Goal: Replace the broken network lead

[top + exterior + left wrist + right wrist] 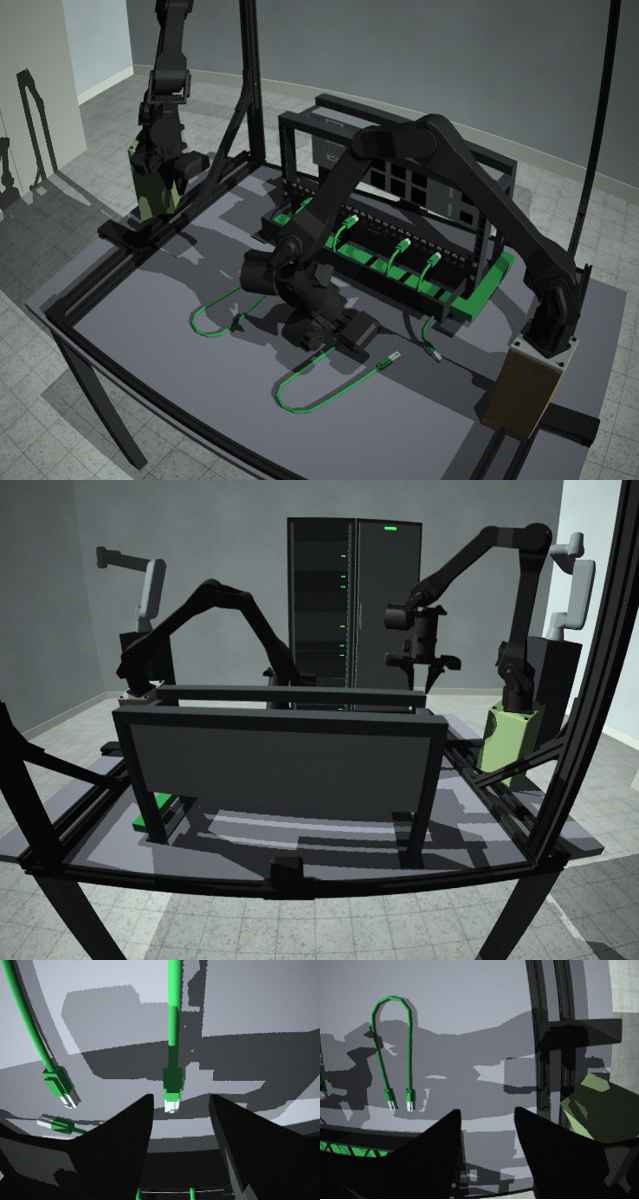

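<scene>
The patch panel [392, 243] stands in the rack with green leads plugged in, among them three in plain sight [351, 221] [404, 243] [435, 256]. One lead's plug [433, 353] lies out of its port on the table by the rack's right end. My left gripper [353, 338] is open and empty, low over the near spare lead [309, 398]. In the left wrist view one plug of that spare [173, 1089] lies just ahead of the open fingers; its other plug [389, 362] lies apart. My right gripper [428, 671] is open and empty, high in the air.
The second spare lead [216, 320] lies left of the left arm; it also shows in the right wrist view [392, 1047]. The rack frame [397, 154] and its green base [485, 288] stand behind. Black frame rails [154, 227] edge the table. A green pedestal [151, 191] carries the right arm.
</scene>
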Robot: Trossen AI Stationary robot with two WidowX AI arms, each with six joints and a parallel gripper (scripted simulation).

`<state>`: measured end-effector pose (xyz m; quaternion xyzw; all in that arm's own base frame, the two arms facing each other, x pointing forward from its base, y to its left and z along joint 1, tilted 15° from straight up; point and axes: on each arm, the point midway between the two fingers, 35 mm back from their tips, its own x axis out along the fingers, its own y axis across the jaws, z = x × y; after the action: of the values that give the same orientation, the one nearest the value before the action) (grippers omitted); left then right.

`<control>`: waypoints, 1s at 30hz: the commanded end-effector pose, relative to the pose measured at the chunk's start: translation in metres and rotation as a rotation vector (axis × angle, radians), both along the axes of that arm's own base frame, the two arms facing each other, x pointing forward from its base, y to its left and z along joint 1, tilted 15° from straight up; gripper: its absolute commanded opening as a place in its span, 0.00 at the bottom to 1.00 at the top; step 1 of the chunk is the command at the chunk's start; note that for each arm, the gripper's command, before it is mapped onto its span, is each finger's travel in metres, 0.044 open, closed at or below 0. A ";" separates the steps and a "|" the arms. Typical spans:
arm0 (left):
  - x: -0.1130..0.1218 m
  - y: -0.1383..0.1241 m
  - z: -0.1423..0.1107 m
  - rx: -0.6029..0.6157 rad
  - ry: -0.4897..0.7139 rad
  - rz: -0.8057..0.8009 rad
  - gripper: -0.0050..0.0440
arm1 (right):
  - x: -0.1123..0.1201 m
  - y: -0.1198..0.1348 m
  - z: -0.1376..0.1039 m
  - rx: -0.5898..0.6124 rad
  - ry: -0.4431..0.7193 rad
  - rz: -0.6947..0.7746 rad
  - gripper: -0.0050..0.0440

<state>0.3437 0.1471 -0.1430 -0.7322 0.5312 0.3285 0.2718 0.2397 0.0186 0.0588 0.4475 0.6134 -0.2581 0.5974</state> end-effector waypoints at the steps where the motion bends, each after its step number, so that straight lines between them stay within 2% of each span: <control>1: -0.002 -0.006 -0.012 -0.010 0.010 0.008 0.46 | 0.000 0.000 0.000 0.000 0.000 0.000 0.46; 10: -0.002 -0.006 -0.012 -0.010 0.010 0.008 0.46 | 0.000 0.000 0.000 0.000 0.000 0.000 0.46; 11: 0.000 -0.015 -0.022 -0.011 0.012 0.008 0.46 | 0.000 0.000 0.000 0.000 0.000 0.000 0.46; 30: 0.000 -0.014 -0.022 -0.011 0.012 0.008 0.46 | 0.000 0.000 0.000 0.000 0.000 0.000 0.46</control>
<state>0.3456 0.1346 -0.1622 -0.7334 0.5304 0.3303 0.2679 0.2397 0.0186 0.0588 0.4475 0.6134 -0.2581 0.5974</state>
